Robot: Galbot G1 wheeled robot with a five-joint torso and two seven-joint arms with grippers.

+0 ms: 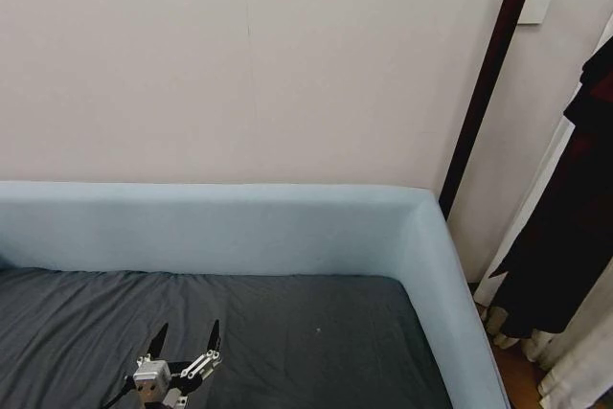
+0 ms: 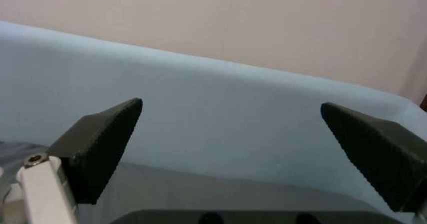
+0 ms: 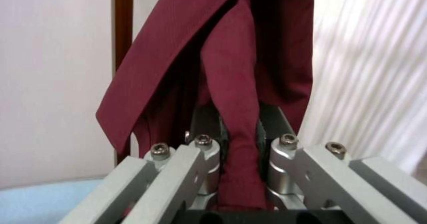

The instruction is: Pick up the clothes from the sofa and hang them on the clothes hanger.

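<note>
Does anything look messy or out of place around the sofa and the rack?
Nothing spilled or damaged. The dark red garment hangs bunched and twisted beside the rack pole, pinched in the right gripper. The left gripper is open above the sofa seat.

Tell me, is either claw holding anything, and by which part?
The right gripper is shut on the dark red garment, pinching a bunched fold of its cloth. The left gripper, open above the sofa seat, holds nothing.
</note>
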